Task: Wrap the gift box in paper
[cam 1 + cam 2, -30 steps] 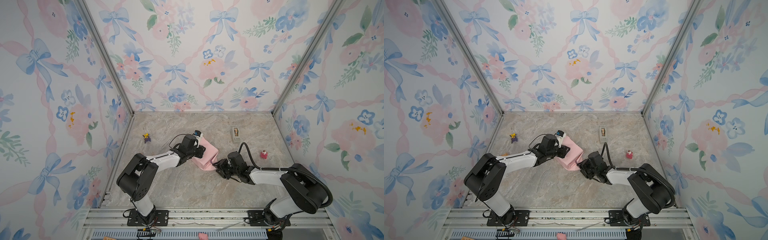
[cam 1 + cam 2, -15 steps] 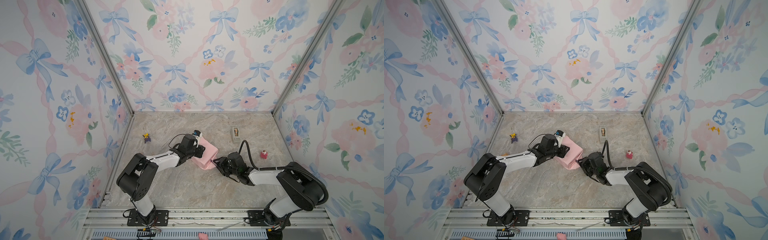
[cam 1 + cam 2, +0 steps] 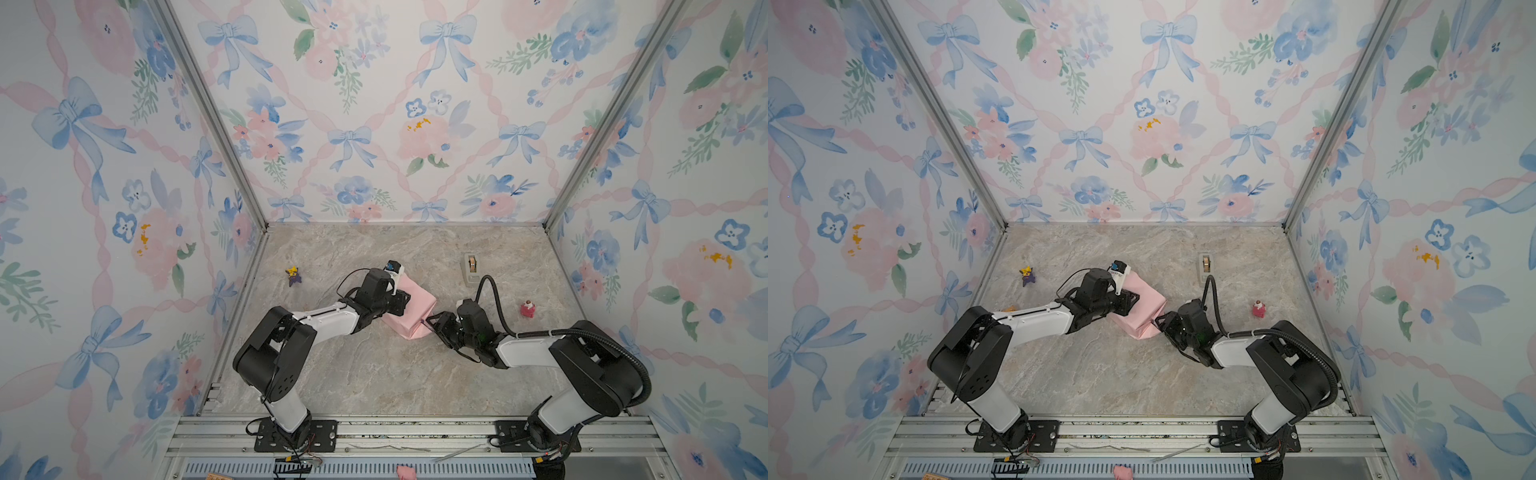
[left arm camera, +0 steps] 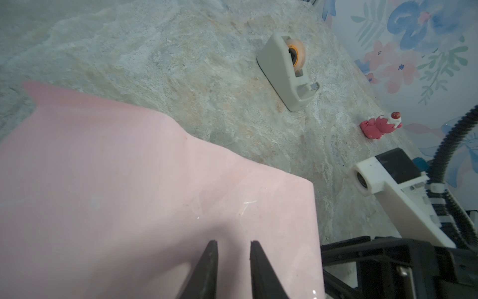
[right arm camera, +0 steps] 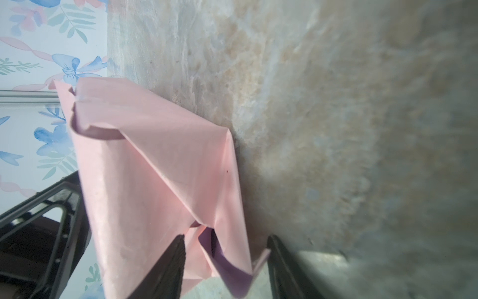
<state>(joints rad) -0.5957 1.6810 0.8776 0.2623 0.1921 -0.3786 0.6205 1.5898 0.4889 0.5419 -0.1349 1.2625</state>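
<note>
The paper (image 3: 411,309) (image 3: 1144,309) lies pale pink side out, folded into a boxy bundle mid-table; the gift box is hidden under it. My left gripper (image 3: 402,300) (image 4: 233,243) rests its tips on the bundle's top, jaws a narrow gap apart with nothing between them. My right gripper (image 3: 432,322) (image 5: 225,236) lies low on the table at the bundle's right end. It is open, and a loose end flap with its lilac inner face (image 5: 232,274) showing hangs between its fingers, unpinched.
A grey tape dispenser (image 3: 470,268) (image 4: 287,70) stands behind the right arm. A small red figure (image 3: 528,308) (image 4: 380,126) sits to the right, and a purple and yellow figure (image 3: 294,275) sits at the back left. Flowered walls close in three sides.
My right gripper has slid a little up and left, closer to the bundle's end flap, with its jaws slightly wider. The left gripper and the bundle have stayed put.
</note>
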